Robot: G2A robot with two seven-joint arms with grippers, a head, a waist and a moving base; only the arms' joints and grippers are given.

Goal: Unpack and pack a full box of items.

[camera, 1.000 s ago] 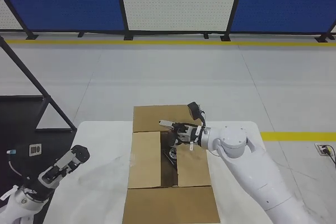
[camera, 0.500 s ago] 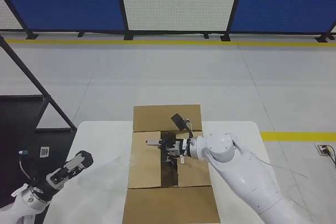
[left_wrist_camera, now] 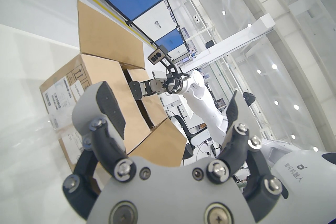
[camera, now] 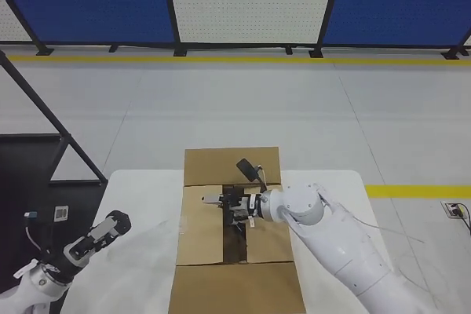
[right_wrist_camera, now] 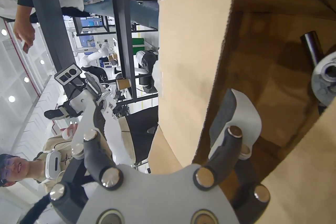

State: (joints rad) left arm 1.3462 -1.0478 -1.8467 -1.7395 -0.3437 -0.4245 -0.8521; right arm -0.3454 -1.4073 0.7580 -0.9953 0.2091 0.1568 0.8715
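Observation:
The cardboard box [camera: 202, 228] stands mid-table with its far flap [camera: 231, 165] raised and both side flaps nearly flat, leaving a dark gap between them. My right gripper [camera: 210, 198] hovers open over that gap. In the right wrist view the right gripper [right_wrist_camera: 161, 99] straddles the edge of a side flap [right_wrist_camera: 189, 51], with one finger [right_wrist_camera: 233, 114] inside the box. A black cylinder [right_wrist_camera: 312, 46] and a round grey-white item [right_wrist_camera: 324, 80] lie in the box. My left gripper [left_wrist_camera: 170, 109] is open and holds nothing, raised at the table's left front [camera: 102, 234], facing the box [left_wrist_camera: 105, 72].
The white table [camera: 141, 259] has free room on either side of the box. A black metal frame [camera: 31, 102] stands off the table's left side. The box's near flap [camera: 235, 289] sticks out toward the front edge.
My right gripper has swung from beside the raised far flap toward the left, to over the gap and the side flap's edge. The left arm shifted slightly.

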